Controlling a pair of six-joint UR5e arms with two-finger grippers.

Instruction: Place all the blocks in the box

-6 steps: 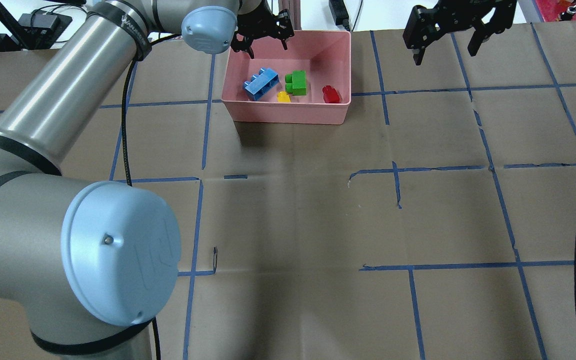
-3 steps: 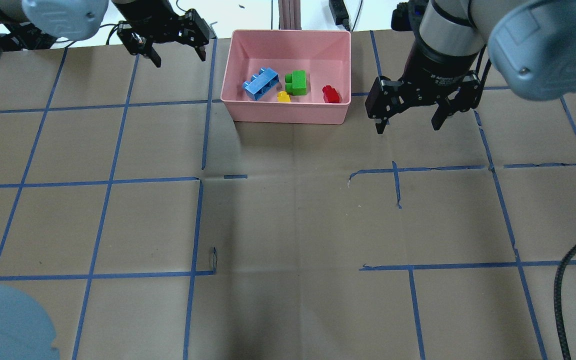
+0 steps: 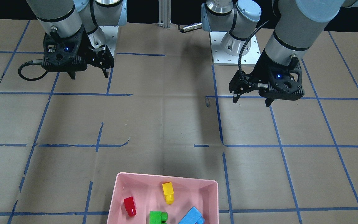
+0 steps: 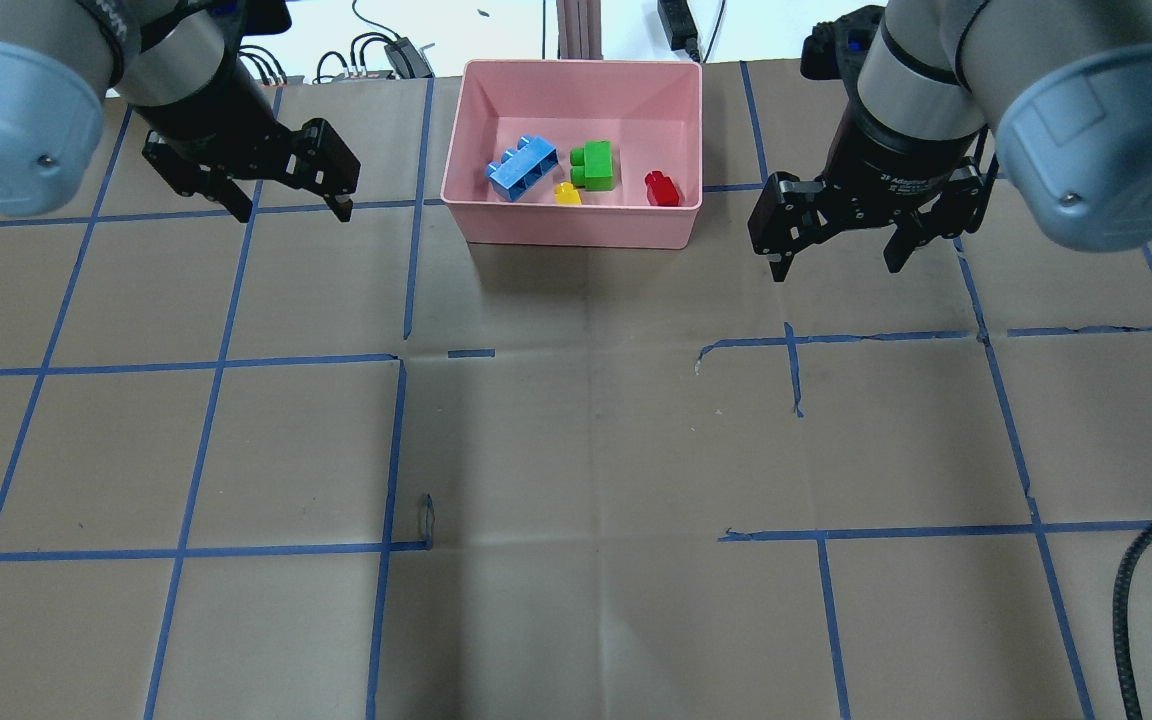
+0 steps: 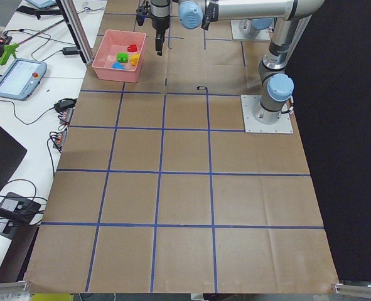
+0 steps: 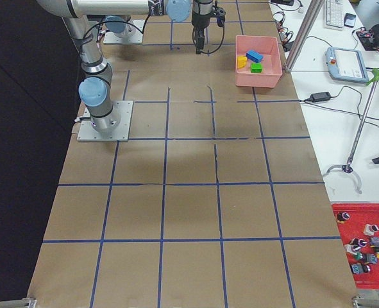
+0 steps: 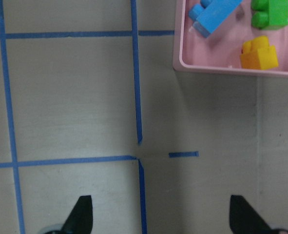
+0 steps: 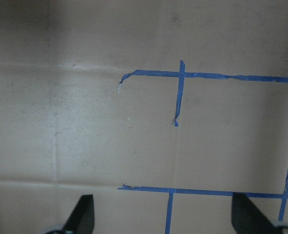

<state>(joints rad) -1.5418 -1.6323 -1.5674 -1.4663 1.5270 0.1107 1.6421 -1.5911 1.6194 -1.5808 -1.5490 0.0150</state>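
**Blocks all lie inside the pink box; both tools hang open and empty**

Blocks, four in number, rest on the floor of a shallow pink box (image 4: pixel 572 228). The box sits at the far middle edge of a desk (image 4: pixel 586 450) covered in brown paper and marked with a grid of blue tape (image 4: pixel 216 362).

Seen from over the robot's shoulders, the blocks gather in the half of the box nearer the robot. The blue block (image 4: pixel 522 168) lies at an angle on the left. The green block (image 4: pixel 594 166) sits near it in the middle. The small yellow block (image 4: pixel 567 194) is just beside the green one, close to the near wall. The red block (image 4: pixel 662 188) sits apart on the right.

The left tool (image 4: pixel 293 212) hangs above the desk to the left of the box, its fingers spread wide and holding nothing. The right tool (image 4: pixel 836 264) hangs to the right of the box, also spread wide and empty. Neither touches the box.
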